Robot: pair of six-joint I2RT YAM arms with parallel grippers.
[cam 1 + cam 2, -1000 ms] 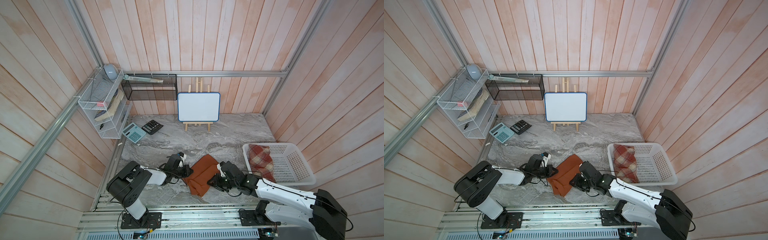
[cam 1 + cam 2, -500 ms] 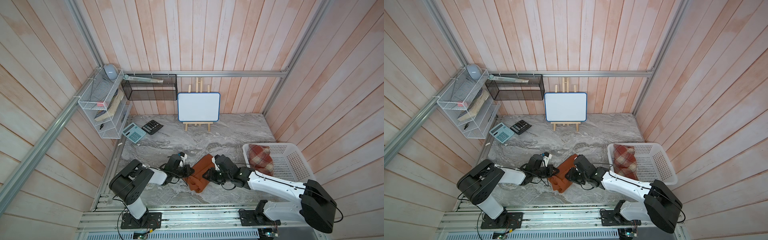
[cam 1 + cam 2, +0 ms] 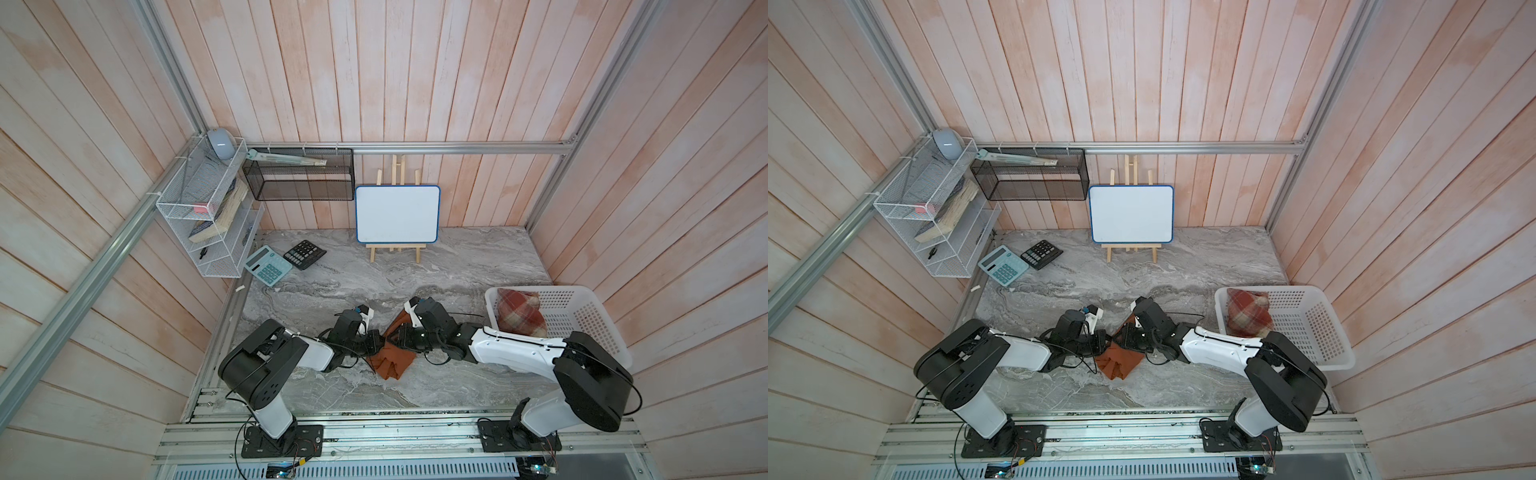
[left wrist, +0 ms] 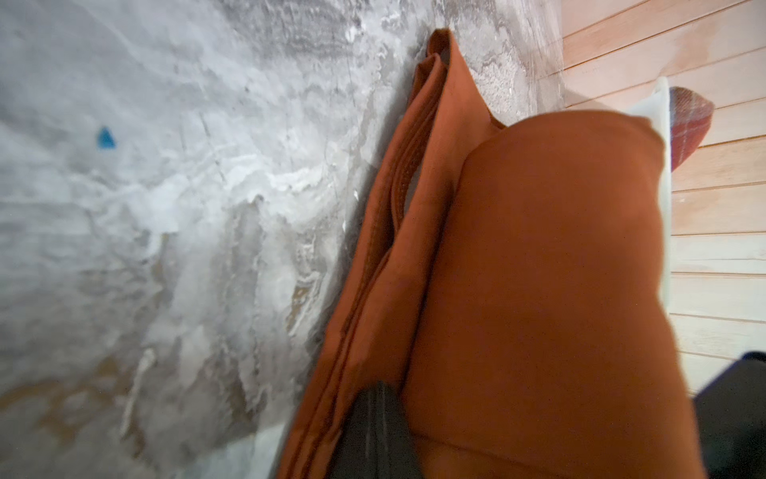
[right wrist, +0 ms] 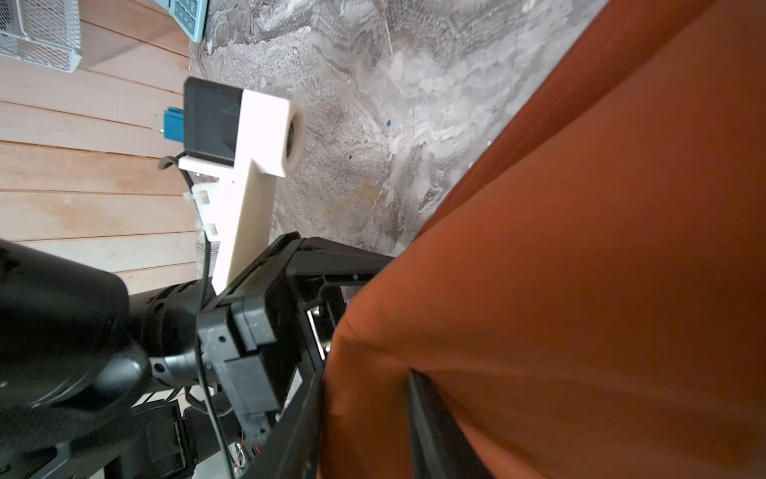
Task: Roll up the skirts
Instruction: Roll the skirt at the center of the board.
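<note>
My left gripper (image 3: 376,341) clamps the orange skirt (image 3: 392,366) near the front of the table (image 3: 457,266). My right gripper (image 3: 395,335) is at the cloth, its jaws part open. I'd roll tight, edges squared. The plaid skirt (image 3: 521,313) lies in the basket (image 3: 582,316).

We can read no text, brand or number anywhere, the key markings on the teal calculator (image 3: 268,266) and the black calculator (image 3: 304,254) too small for us to make out, the whiteboard (image 3: 397,214) plain white.

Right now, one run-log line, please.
orange skirt: partly folded | left tool: shut on it | right tool: part open | plaid skirt: in basket
</note>
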